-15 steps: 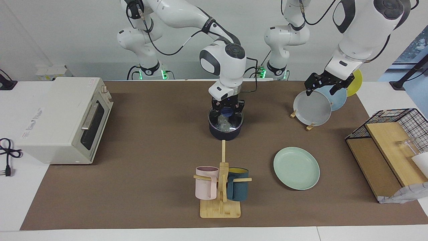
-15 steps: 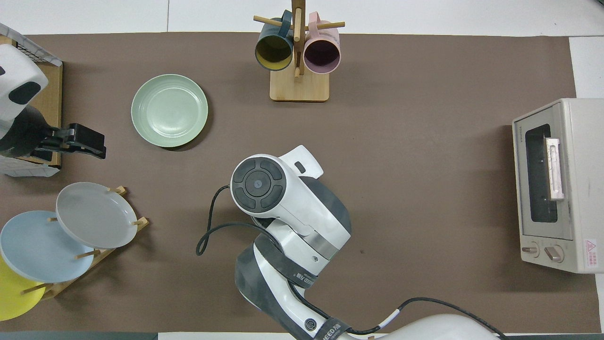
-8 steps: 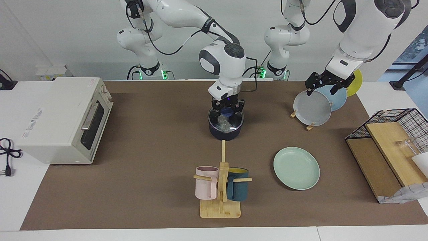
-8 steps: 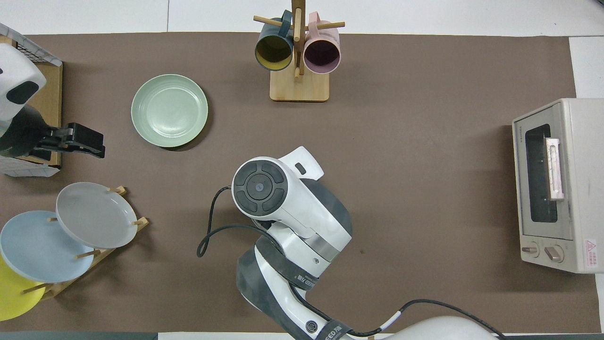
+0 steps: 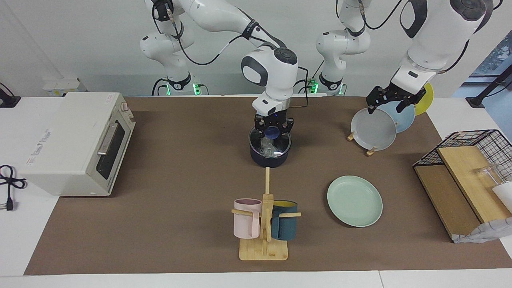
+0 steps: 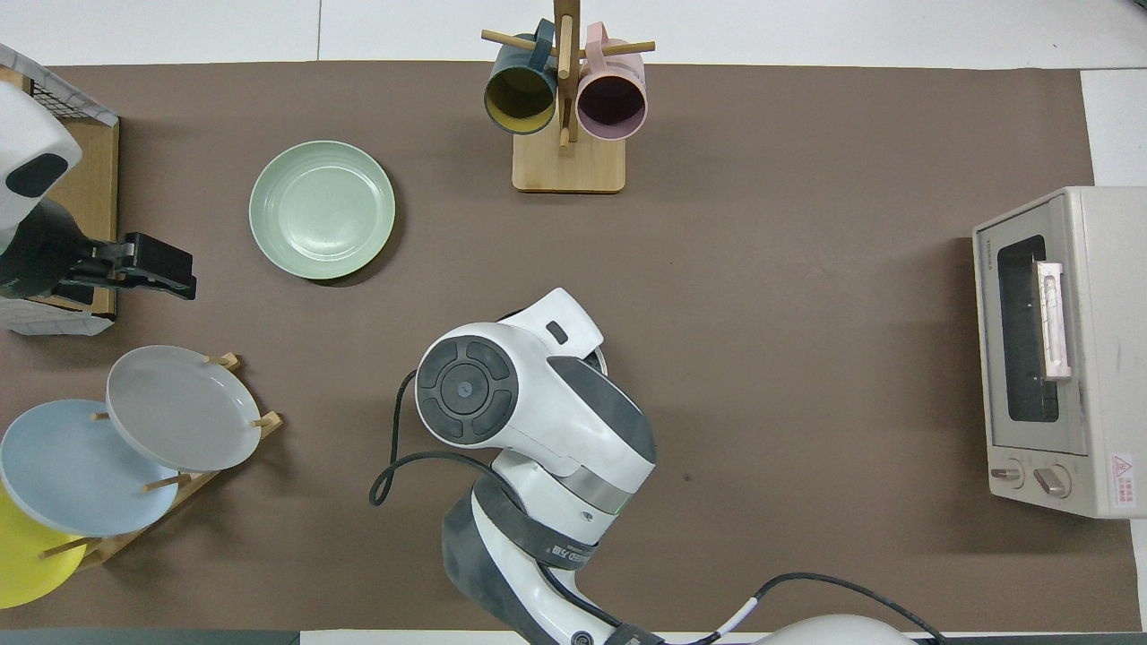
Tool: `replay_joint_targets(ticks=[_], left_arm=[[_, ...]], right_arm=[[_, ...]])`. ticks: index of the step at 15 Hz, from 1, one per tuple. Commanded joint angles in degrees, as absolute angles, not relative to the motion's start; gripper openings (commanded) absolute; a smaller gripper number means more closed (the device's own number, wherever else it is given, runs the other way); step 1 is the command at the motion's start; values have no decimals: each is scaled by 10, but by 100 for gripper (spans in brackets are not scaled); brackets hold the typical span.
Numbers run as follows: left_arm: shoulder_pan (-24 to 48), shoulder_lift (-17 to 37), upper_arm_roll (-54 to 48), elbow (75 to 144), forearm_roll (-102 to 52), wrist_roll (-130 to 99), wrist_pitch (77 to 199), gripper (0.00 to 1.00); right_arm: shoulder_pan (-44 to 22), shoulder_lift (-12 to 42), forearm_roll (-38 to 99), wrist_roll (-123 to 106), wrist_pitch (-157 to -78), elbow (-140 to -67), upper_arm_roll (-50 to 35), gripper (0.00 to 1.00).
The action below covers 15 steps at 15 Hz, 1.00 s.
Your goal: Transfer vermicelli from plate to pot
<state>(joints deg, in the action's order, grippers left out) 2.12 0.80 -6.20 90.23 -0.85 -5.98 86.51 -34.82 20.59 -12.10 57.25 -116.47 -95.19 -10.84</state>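
1. Right gripper [image 5: 273, 132] hangs just above the pot [image 5: 270, 154], fingertips partly open and holding something – in the overhead view the arm covers both.
2. Vermicelli [image 5: 269, 149] lies inside the pot, right under that gripper, apart from the fingertips; clear wrap visible.
3. Pot sits mid-table on the brown mat [image 5: 180, 180]. Its handle can't be made out.
4. Plate [image 5: 354, 201] is flat on the mat, bare, well apart from the right gripper, toward the left arm's end and farther from the robots than the pot.
5. Left gripper [image 5: 390, 102] waits in the air over the plate rack [image 5: 370, 150], jaws wide, nothing in them. Grey plate [image 5: 373, 130], light blue plate [image 5: 404, 116] and yellow plate [image 5: 426, 98] stand upright under and around it.
6. Mug tree [image 5: 264, 232] with a pink mug [image 5: 246, 218] and a dark teal mug [image 5: 285, 224] is farther from the robots than the pot, roughly in line with the right gripper.
7. Toaster oven [image 5: 76, 142] is at the right arm's end, partly off the mat on the white table [image 5: 24, 240].
8. Wire basket [image 5: 472, 146] with wooden boards [image 5: 468, 180] is at the left arm's end, past the left gripper.
9. Room – plain white wall [image 5: 80, 40], window edge [image 5: 496, 56] at the left arm's end.
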Motion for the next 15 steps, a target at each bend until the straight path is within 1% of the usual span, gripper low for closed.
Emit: replay_joint_targets(ticks=[1,2,3,4,6,7,8,10,15], left_arm=[[17,-4,-64,913,-1,-52,875,100],[15,-4,-64,913,-1,-53,875,100],[15,-4,-64,913,-1,-53,875,100],[17,-4,-64,913,-1,-53,875,100],[17,-4,-64,913,-1,-56,875,100],[17,-4,-64,914,-1,-55,870,100],[17,-4,-64,914,-1,-56,869,100],[15,-4,-64,914,-1,-56,871,100],[14,-4,-64,914,-1,-57,871,100]], right_arm=[[-353,198,-129,599,-1183,-974,-112,64],[-353,199,-129,600,-1183,-974,-112,65],[-352,199,-129,600,-1186,-974,-112,68],[-352,199,-129,600,-1189,-974,-112,72],[-352,199,-129,600,-1191,-974,-112,84],[-351,199,-129,600,-1191,-973,-112,88],[-350,199,-128,600,-1191,-972,-112,100],[-343,196,-128,596,-1189,-968,-112,100],[-299,161,-124,540,-1164,-958,-110,100]])
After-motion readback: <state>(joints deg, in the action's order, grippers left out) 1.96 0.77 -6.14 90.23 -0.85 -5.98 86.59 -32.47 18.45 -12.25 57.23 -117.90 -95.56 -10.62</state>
